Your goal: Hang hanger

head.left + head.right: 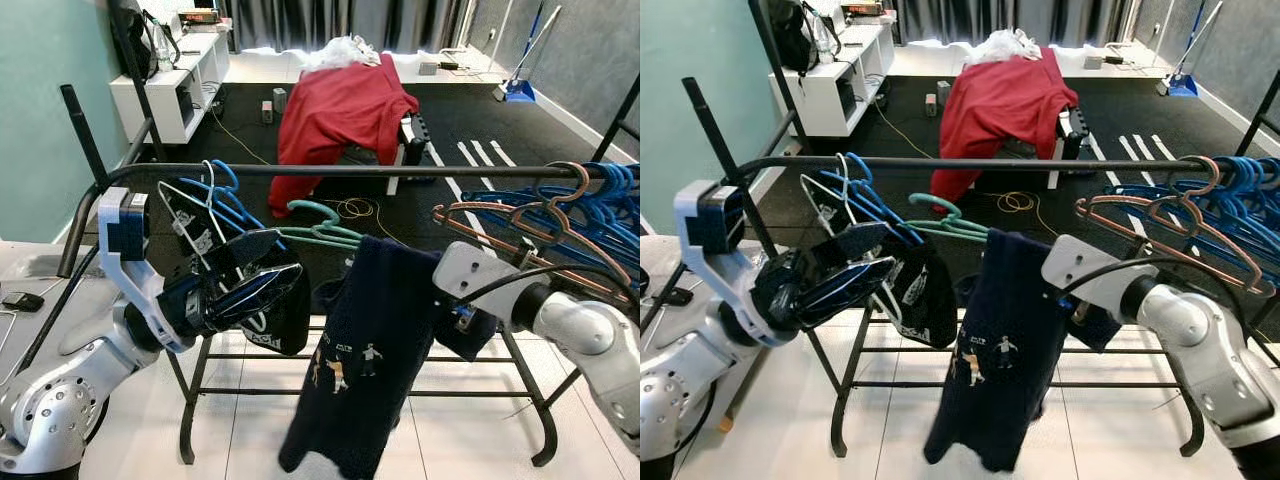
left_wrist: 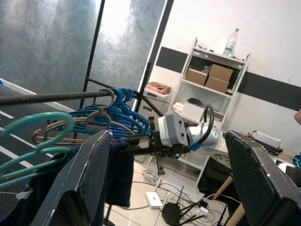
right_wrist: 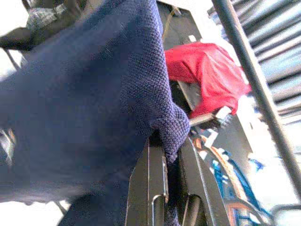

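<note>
A teal hanger (image 1: pixel 318 228) carries a dark navy knitted sweater (image 1: pixel 365 350). Its hook sits a little below the black rail (image 1: pixel 400 171) of the clothes rack. My right gripper (image 3: pixel 170 141) is shut on a fold of the sweater near its shoulder, and the cloth hides the fingers in the head views. My left gripper (image 1: pixel 265 280) is open to the left of the teal hanger (image 2: pixel 33 141), below the rail and in front of a black printed garment (image 1: pixel 278 325). Nothing lies between its fingers (image 2: pixel 89 183).
Blue hangers (image 1: pixel 225 205) hang on the rail's left end; copper hangers (image 1: pixel 520 225) and more blue hangers (image 1: pixel 595 215) crowd its right end. Behind the rack, a red cloth (image 1: pixel 340 105) drapes over a bench. A white shelf unit (image 1: pixel 170 85) stands at the back left.
</note>
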Robot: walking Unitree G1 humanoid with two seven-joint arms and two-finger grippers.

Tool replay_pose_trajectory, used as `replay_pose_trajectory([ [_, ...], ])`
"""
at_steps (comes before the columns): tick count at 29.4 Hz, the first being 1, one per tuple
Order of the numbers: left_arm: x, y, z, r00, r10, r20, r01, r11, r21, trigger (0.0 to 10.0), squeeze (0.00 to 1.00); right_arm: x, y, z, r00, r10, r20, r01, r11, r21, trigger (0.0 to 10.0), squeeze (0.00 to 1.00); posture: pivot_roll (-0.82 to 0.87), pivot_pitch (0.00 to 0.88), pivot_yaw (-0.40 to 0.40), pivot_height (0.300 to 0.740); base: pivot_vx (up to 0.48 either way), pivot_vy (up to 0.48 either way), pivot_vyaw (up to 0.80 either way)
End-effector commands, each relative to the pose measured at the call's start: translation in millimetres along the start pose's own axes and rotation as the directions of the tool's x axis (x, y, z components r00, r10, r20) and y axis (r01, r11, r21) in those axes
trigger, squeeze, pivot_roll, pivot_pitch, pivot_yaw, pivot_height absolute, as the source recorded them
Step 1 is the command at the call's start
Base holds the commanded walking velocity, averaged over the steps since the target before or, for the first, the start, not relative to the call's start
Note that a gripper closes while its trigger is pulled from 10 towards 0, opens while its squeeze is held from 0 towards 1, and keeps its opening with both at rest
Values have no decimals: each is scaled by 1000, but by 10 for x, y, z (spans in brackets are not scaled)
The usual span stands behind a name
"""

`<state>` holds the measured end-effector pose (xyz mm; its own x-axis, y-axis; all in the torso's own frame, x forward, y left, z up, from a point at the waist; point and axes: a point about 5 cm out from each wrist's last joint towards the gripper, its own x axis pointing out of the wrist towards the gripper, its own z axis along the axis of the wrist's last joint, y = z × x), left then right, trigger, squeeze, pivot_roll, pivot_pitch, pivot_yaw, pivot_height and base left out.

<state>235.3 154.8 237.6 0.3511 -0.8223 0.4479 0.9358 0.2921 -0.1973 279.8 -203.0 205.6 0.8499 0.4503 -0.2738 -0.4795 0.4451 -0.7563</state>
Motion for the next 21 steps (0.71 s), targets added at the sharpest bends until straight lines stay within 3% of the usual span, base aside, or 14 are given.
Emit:
replay_pose_trajectory([
  [1,40,-31,-22,1000,-12,-11,12,1000,2,10000,0,26,122,81,996,67,66,-69,997,22,0,0,-106,13,-22,740,0,0,0],
  [4,72,-47,-40,1000,-22,-10,22,1000,-8,10000,0,83,251,83,986,139,90,-143,989,31,0,0,-105,12,-22,740,0,0,0],
  [10,89,-62,-54,1000,-29,-6,29,999,-17,10000,0,189,290,55,987,140,74,-140,990,-4,0,0,-100,13,-24,740,0,0,0],
  [13,123,-97,-97,999,-40,-1,40,999,-35,10000,0,368,258,-83,997,73,-17,-74,990,-119,0,0,-95,12,-25,740,0,0,0],
  [16,133,-106,-140,999,-36,-11,36,999,-41,10000,0,454,244,-162,997,34,-62,-44,985,-169,0,0,-89,12,-28,740,0,0,0],
  [21,97,-69,-237,999,26,-42,-28,999,-32,10000,0,555,225,-260,995,-38,-97,20,983,-183,0,0,-72,12,-40,740,0,0,0],
])
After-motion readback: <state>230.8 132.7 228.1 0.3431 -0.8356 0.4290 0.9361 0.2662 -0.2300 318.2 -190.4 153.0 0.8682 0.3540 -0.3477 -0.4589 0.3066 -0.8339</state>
